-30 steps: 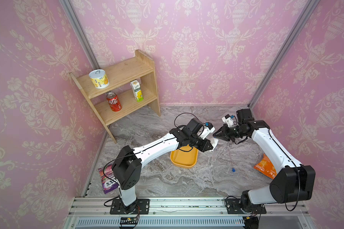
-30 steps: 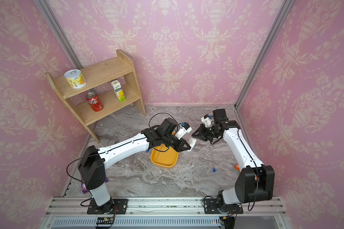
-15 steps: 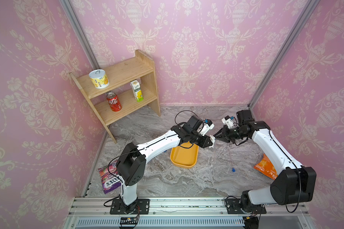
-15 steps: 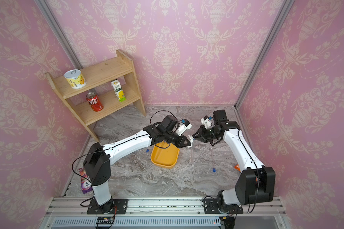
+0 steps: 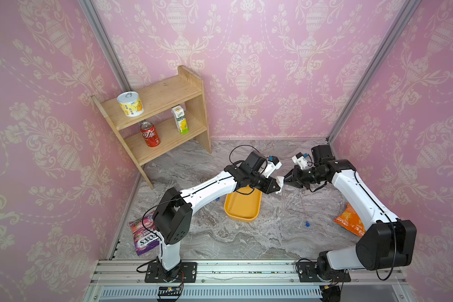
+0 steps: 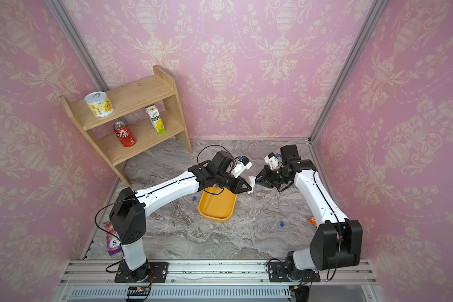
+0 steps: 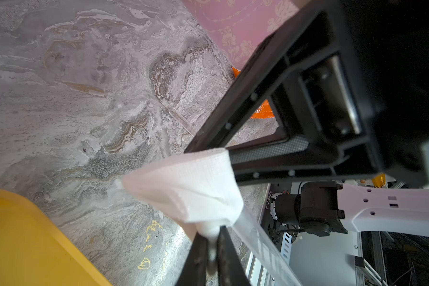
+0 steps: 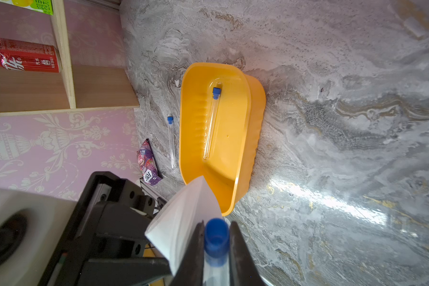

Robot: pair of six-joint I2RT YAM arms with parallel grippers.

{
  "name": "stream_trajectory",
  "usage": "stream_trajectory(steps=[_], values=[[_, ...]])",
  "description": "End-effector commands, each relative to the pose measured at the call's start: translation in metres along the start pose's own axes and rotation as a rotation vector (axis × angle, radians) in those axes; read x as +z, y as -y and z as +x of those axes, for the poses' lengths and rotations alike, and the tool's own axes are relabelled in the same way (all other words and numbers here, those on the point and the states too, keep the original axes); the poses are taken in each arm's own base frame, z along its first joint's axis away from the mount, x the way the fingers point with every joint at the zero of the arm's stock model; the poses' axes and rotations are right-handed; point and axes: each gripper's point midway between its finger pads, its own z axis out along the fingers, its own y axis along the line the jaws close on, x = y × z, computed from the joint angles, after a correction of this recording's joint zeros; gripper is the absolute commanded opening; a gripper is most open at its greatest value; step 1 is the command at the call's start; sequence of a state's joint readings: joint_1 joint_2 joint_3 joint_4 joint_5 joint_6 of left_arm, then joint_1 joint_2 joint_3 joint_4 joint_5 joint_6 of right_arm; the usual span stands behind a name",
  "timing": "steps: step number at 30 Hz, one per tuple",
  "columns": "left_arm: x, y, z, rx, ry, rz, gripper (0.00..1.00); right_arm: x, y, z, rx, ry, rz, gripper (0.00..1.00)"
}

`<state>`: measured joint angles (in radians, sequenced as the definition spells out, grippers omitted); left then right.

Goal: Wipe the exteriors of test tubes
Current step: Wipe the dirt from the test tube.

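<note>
In both top views my left gripper [image 5: 275, 186] and right gripper [image 5: 287, 180] met over the middle of the counter [image 5: 246, 243], just to the right of the tray. The white pad [image 5: 280, 180] sat between them. The held tube [image 5: 283, 202], thin and clear, hung down below it. A loose tube [image 5: 304, 209] lay nearer the right edge.

In the left wrist view my left gripper [image 7: 211, 232] was clamped on a fold of the soft, woven pad [image 7: 191, 188], which wrapped the held tube [image 7: 258, 240].

In the right wrist view my right gripper [image 8: 217, 230] pinched the held tube at its blue cap. A tray tube [image 8: 212, 123] lay in the smooth yellow plastic tray [image 8: 255, 118]. A side tube [image 8: 171, 141] lay on the marbled counter just beside it, toward the left edge.

I judged one tube done, one mid-wipe and two waiting. I could not find a fifth.
</note>
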<state>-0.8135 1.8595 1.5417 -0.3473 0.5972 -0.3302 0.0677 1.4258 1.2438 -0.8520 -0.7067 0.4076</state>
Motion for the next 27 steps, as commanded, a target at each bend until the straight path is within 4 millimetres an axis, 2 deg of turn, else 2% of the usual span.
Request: stream_trajectory(steps=[1,12,18,22,24,27], values=[[-0.013,0.017,0.0,0.017,0.024,0.043,0.13,0.0,-0.001,-0.004,-0.007,0.013,-0.003,0.09],[-0.01,0.038,0.023,0.005,0.007,0.075,0.13,0.003,0.001,-0.02,0.002,0.042,0.005,0.09],[-0.016,0.044,0.037,-0.008,0.01,0.071,0.13,0.004,0.006,-0.034,0.015,0.062,0.013,0.09],[-0.017,0.047,0.052,-0.025,-0.012,0.072,0.13,0.007,0.011,-0.045,0.029,0.076,0.014,0.09],[-0.017,0.046,0.065,-0.031,-0.031,0.062,0.13,0.009,0.014,-0.05,0.037,0.086,0.02,0.09],[-0.023,0.03,0.082,-0.017,-0.045,-0.038,0.12,0.011,0.019,-0.057,0.051,0.102,0.038,0.09]])
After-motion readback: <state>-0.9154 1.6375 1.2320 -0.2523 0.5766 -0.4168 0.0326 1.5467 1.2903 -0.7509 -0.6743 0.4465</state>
